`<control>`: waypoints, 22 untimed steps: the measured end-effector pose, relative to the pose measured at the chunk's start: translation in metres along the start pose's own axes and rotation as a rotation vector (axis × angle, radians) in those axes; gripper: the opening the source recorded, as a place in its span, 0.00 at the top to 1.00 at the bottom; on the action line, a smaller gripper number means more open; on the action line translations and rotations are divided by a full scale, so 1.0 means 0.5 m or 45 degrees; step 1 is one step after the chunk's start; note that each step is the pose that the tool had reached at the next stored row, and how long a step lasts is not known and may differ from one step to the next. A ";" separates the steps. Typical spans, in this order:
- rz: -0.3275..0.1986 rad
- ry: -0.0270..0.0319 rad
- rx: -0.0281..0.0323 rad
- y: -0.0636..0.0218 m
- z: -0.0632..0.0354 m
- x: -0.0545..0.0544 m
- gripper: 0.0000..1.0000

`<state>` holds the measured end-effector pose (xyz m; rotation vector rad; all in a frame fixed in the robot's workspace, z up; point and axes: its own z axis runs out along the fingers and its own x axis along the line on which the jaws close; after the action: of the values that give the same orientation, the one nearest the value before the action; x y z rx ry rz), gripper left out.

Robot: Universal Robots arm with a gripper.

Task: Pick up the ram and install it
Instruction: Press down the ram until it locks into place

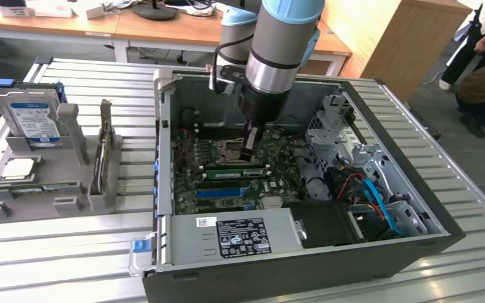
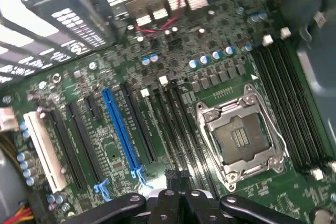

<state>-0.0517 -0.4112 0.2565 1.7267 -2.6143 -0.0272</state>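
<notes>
Hovering at the centre of the exterior frame, your gripper (image 1: 252, 153) sits closed, low over the motherboard (image 1: 225, 183) inside the open case (image 1: 411, 240). Ram (image 1: 235, 172): green stick just below the fingertips, apparently lying in its slot. Whether it is fully latched, you cannot tell.

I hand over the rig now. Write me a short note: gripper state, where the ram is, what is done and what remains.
Gripper: shut, low inside the open computer case, at the empty CPU socket.
Ram: lies along the memory slots, on the near side of the gripper tip in the exterior view.
Done: ram is out of the tray and at the motherboard.
Left: full seating is not confirmed; I cannot tell if the gripper touches it.
</notes>
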 end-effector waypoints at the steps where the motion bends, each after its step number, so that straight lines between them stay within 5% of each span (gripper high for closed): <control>1: 0.021 -0.0004 0.0000 0.000 0.000 0.000 0.89; 22: 0.477 -0.0089 0.0012 0.000 0.001 0.000 0.89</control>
<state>-0.0517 -0.4112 0.2560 1.2107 -2.8932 -0.0290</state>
